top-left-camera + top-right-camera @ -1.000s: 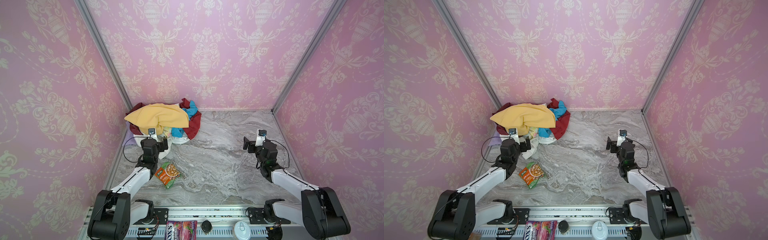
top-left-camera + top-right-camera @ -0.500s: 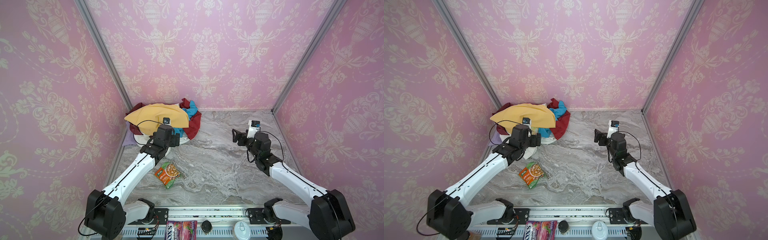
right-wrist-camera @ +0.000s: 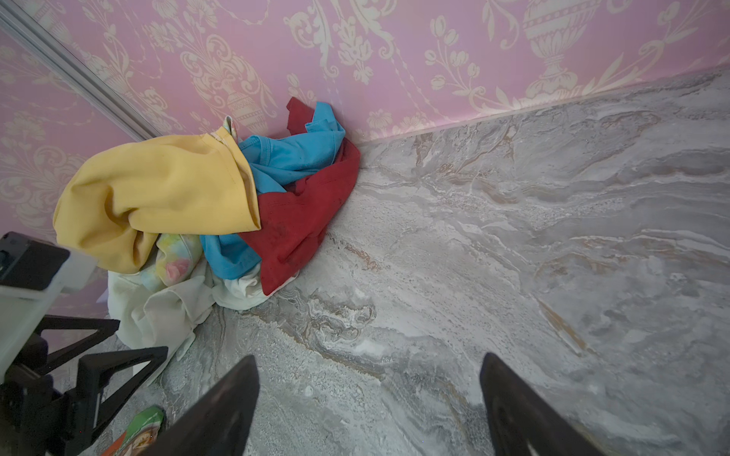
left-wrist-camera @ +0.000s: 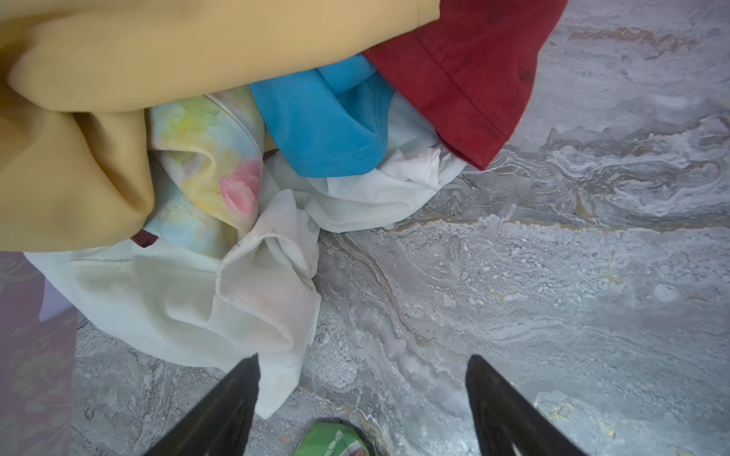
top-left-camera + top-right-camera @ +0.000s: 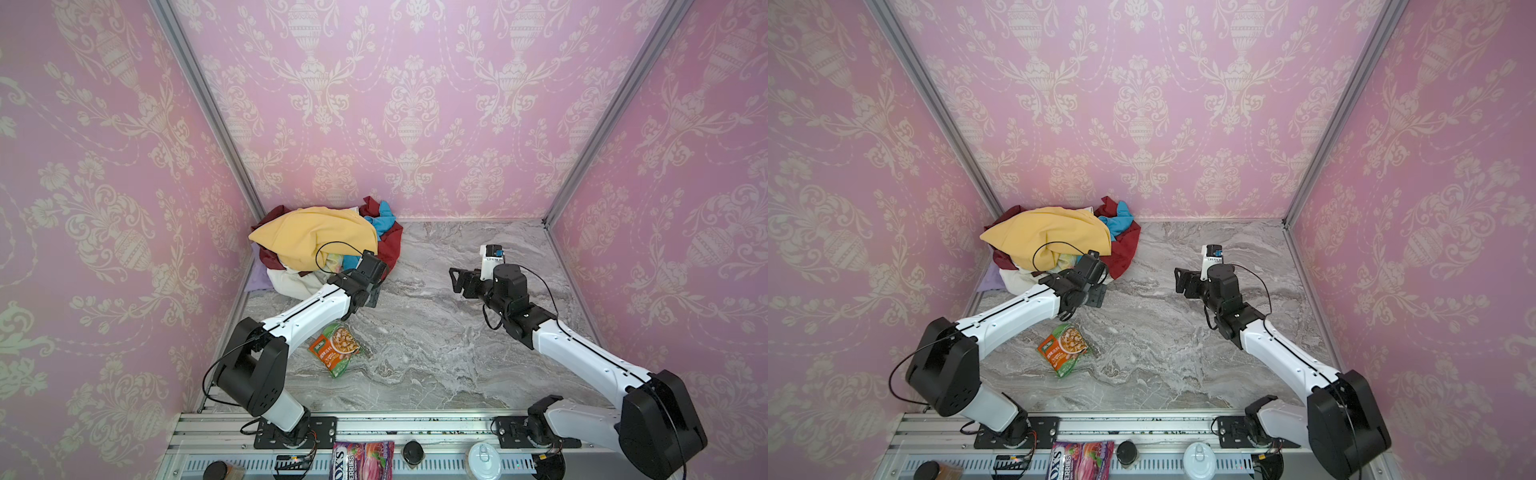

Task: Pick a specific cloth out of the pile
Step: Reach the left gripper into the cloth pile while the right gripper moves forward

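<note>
On the table (image 5: pixel 436 332), the pile (image 5: pixel 307 245) filled the far left corner; the cloth (image 4: pixel 324 126) lay wedged in it between a yellow piece (image 4: pixel 158 51) and a red piece (image 4: pixel 466 67). Left gripper (image 4: pixel 363 359), just beside the pile, and right gripper (image 3: pixel 369 357), well apart, both gaped wide, empty.

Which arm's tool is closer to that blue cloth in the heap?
Left. The left tool hangs open at the pile's near edge, just short of the blue cloth. The right tool is open over the table, well off to the side.
</note>
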